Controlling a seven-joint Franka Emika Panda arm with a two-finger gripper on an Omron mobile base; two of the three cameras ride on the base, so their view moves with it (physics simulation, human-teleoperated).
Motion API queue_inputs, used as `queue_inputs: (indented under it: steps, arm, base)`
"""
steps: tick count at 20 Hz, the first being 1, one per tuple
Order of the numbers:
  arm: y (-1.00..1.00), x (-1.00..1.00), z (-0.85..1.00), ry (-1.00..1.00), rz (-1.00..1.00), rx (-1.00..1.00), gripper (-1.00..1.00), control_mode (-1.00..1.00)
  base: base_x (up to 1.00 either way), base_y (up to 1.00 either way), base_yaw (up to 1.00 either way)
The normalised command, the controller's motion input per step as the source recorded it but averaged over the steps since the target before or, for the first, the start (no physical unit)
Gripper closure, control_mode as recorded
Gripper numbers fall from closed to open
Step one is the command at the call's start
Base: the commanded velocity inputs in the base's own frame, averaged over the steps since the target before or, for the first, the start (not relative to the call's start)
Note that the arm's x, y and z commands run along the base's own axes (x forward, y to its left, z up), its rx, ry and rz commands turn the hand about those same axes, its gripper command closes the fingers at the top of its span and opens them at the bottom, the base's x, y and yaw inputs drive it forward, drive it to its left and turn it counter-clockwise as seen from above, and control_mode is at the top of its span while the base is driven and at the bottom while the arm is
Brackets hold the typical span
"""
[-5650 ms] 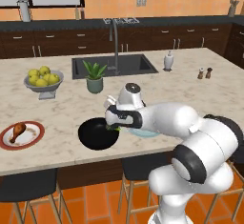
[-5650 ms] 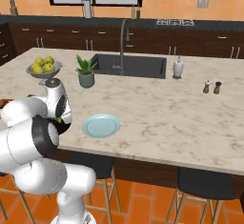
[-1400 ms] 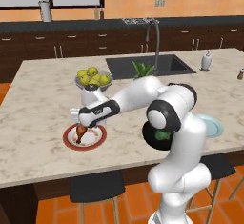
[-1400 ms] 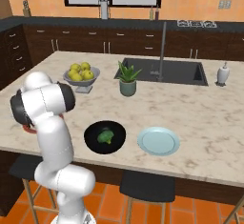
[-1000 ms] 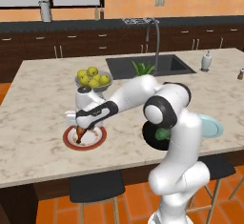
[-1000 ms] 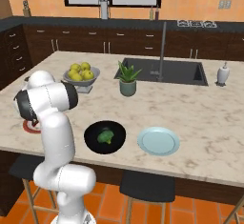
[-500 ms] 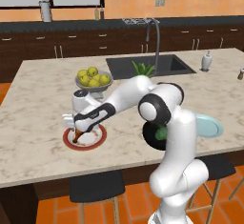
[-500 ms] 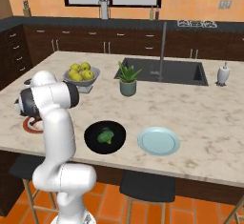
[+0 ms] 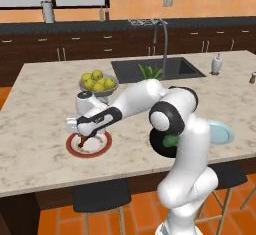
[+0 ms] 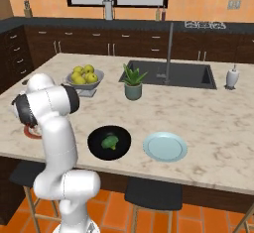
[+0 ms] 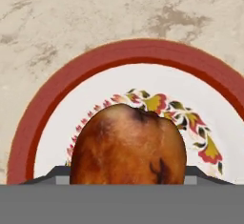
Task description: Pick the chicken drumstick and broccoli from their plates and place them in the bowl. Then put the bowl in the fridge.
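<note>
Hand view puts one chicken drumstick [image 11: 127, 144] right against my gripper [image 9: 83, 140], on the red-rimmed plate [image 11: 52, 104]; whether my jaws grip it I cannot tell. Two plates: this one near the counter's front edge, open marble around it. One black bowl [image 10: 95, 147] holds one broccoli [image 10: 110, 142], the blue-green plate [image 10: 165, 146] just beside. Behind stand the fruit bowl [image 9: 98, 84], potted plant [image 10: 132, 82] and sink [image 10: 188, 74].

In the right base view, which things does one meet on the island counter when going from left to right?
Red-rimmed plate → fruit bowl → black bowl with the broccoli → potted plant → pale blue-green plate → soap dispenser.
</note>
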Motion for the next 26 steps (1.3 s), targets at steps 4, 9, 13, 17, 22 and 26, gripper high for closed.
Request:
queue_inputs:
  steps: [4, 9, 13, 17, 22, 26]
  arm:
    - [-0.98, -0.95, 0.77, 0.00, 0.00, 0.06, 1.00, -1.00]
    - [-1.00, -0.69, 0.35, 0.00, 0.00, 0.08, 1.00, -1.00]
    - [-1.00, -0.36, 0.32, 0.02, -0.02, 0.02, 1.00, -1.00]
    - [-1.00, -0.05, 0.30, 0.05, 0.00, 0.00, 1.00, -1.00]
    - [-1.00, 0.00, 0.08, 0.03, 0.00, 0.00, 1.00, -1.00]
    - [-1.00, 0.03, 0.00, 0.09, 0.00, 0.00, 1.00, -1.00]
  base:
    - [0.00, 0.00, 0.00]
    - [0.00, 0.00, 0.00]
    - [0.00, 0.00, 0.00]
    - [0.00, 0.00, 0.00]
    - [0.00, 0.00, 0.00]
    - [0.00, 0.00, 0.00]
